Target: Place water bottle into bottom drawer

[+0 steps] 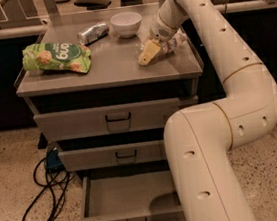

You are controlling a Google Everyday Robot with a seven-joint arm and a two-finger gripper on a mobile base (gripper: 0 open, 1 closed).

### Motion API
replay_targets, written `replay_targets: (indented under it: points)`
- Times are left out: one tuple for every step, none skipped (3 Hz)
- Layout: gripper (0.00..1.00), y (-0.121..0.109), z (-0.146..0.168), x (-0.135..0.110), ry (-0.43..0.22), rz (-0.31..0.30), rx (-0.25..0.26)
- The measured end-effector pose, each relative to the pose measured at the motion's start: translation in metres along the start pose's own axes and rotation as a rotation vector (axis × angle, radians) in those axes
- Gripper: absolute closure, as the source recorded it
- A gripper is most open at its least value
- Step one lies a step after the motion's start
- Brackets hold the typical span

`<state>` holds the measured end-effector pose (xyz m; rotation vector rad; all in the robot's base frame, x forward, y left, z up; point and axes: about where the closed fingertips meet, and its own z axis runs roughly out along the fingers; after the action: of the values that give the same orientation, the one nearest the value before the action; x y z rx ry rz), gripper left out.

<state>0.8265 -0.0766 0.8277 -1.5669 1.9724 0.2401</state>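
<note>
- Securing the water bottle (pixel 179 40) comes first: it lies at the cabinet top's (pixel 113 67) right edge, beside the gripper (pixel 152 50); whether the gripper holds it, I cannot tell.
- Lift straight up, then lower it gently into the open bottom drawer (pixel 89 201).

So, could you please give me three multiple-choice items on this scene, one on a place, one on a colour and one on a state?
1. Where is the hand?
A) down at floor level
B) on the cabinet top, right of the bowl
C) at the left edge of the top

2. What colour is the bag?
A) green
B) blue
C) red

3. How is the bottom drawer?
A) shut
B) pulled open
C) taken out of the cabinet

Answers: 1 B, the hand sits low over the top's right side; 2 A, the bag is bright green; 3 B, its tray juts out at the front.
</note>
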Motion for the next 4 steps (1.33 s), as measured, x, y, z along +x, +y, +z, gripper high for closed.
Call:
replay_targets:
  points:
    - [1.0, 0.0, -0.002, -0.002, 0.0, 0.0, 0.0]
    - [1.0, -0.022, -0.061, -0.059, 0.003, -0.085, 0.165]
    - [1.0, -0.02, -0.09, -0.077, 0.085, -0.064, 0.259]
    - [1.0, -0.013, -0.07, -0.067, 0.153, -0.013, 0.272]
